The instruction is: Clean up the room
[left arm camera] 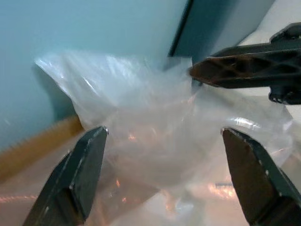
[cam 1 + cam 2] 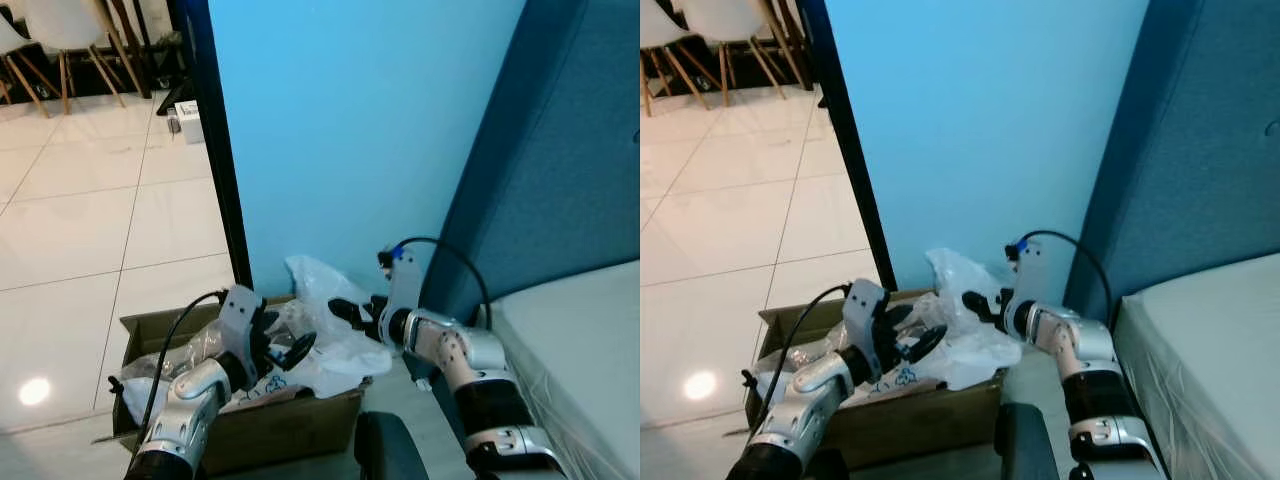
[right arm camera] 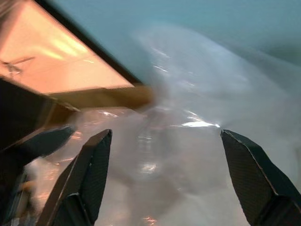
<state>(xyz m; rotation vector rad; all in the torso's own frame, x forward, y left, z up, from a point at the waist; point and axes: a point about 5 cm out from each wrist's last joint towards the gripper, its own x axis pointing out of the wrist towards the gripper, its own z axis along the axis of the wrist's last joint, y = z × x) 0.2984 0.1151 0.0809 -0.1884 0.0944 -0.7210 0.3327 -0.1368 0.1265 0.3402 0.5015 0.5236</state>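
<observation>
- White chairs (image 2: 65,40) with wooden legs stand far off at the left on the pale tiled floor (image 2: 90,230); a small white box (image 2: 188,121) sits on the tiles near the dark door frame (image 2: 222,170)
- A brown cardboard box (image 2: 290,425) lies on the floor against the light blue wall (image 2: 350,130); it holds crumpled clear plastic and a white printed bag
- The left gripper (image 2: 283,350) reaches over the cardboard box from the left; in the left wrist view its fingers (image 1: 77,174) stand wide apart with the plastic bag (image 1: 150,136) between them, gripping nothing
- The plastic bag (image 2: 320,300) bulges up from the right end of the cardboard box, against the wall
- The right gripper (image 2: 348,312) comes at the bag from the right; in the right wrist view its fingers (image 3: 89,169) are spread wide around the bag (image 3: 188,136); no grip can be seen
- A dark blue headboard (image 2: 560,170) and the white mattress (image 2: 590,340) stand at the far right
</observation>
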